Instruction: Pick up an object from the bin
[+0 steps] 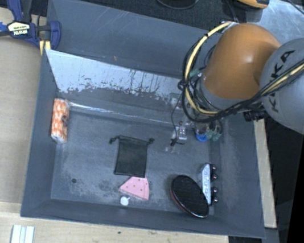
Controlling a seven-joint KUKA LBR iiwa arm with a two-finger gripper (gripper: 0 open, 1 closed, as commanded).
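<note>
My gripper hangs below the arm's orange dome over the back right part of the bin floor, with nothing visibly in it. Just left of and below it lies a flat black drawstring pouch, its short cord ends sticking out at its two top corners. A pink triangular piece rests at the pouch's front edge, with a small white ball beside it. To the front right lie a black oval disc and a slim white and black tool.
An orange packet in clear wrap lies against the left wall. The arm and its cables cover the bin's back right corner. Bare floor stretches between the packet and the pouch.
</note>
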